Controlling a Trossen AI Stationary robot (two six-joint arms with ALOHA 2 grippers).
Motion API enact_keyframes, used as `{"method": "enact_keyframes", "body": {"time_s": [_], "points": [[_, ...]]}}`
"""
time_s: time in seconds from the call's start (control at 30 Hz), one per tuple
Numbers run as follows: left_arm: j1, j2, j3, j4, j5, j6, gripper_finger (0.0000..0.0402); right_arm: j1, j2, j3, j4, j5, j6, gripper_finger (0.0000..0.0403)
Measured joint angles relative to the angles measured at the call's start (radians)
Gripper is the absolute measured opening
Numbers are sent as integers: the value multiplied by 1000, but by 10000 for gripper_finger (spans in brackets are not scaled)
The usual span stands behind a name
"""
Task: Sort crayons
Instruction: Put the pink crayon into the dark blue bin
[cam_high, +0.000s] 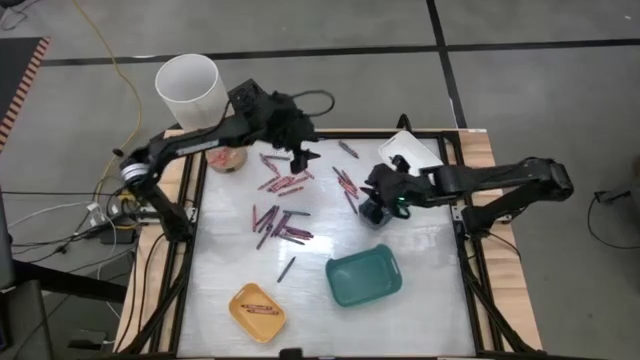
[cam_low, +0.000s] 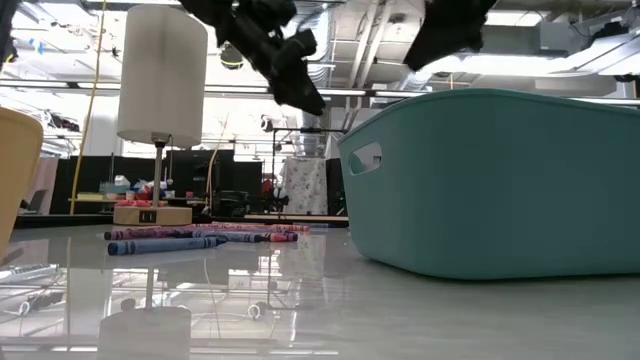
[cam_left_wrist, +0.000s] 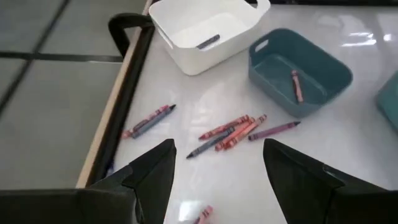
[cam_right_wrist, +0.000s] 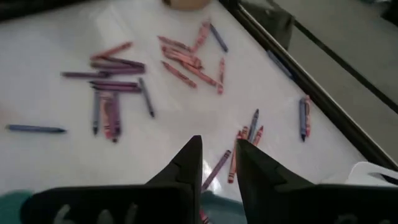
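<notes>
In the low view the teal tray (cam_low: 500, 180) runs off the picture's right edge and hides whatever part of the bench lies behind it, and both arms are cut by the top edge, so neither end effector shows whole there. The yellow tray (cam_low: 15, 170) is only a sliver at the left edge. From above, the right end effector (cam_high: 378, 208) covers a small dark-teal tray (cam_left_wrist: 298, 71), so what lies under it cannot be told. The crayons (cam_high: 280, 220) are too small there to tell shades apart. In the right wrist view a white tray (cam_right_wrist: 373, 174) is clipped at the corner
</notes>
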Motion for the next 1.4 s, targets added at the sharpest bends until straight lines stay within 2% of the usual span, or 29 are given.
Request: {"method": "enact_keyframes", "body": {"time_s": [0.2, 0.27, 0.37, 0.57, 0.73, 0.87, 1.1, 1.33, 1.4], "points": [[42, 78, 86, -88, 302, -98, 233, -11, -40, -26, -4, 221, -3, 91], [42, 64, 111, -143, 331, -106, 233, -70, -22, -31, -4, 224, -39, 92], [44, 4, 139, -265, 342, -105, 233, -199, 22, -31, 51, 114, -113, 94], [26, -172, 148, -348, 282, -105, 233, -486, 156, -29, 267, -261, -277, 126], [6, -315, 148, -365, 222, -135, 233, -650, 300, 32, 279, -438, -297, 178], [-12, -412, 148, -366, 194, -172, 233, -686, 427, 118, 266, -457, -330, 204], [-50, -527, 140, -377, 97, -194, 233, -687, 650, 336, 103, -461, -392, 202], [-59, -567, 139, -430, 70, -192, 233, -691, 816, 514, -96, -349, -400, 196], [-59, -567, 139, -443, 69, -191, 233, -693, 840, 539, -111, -344, -404, 196]]}}
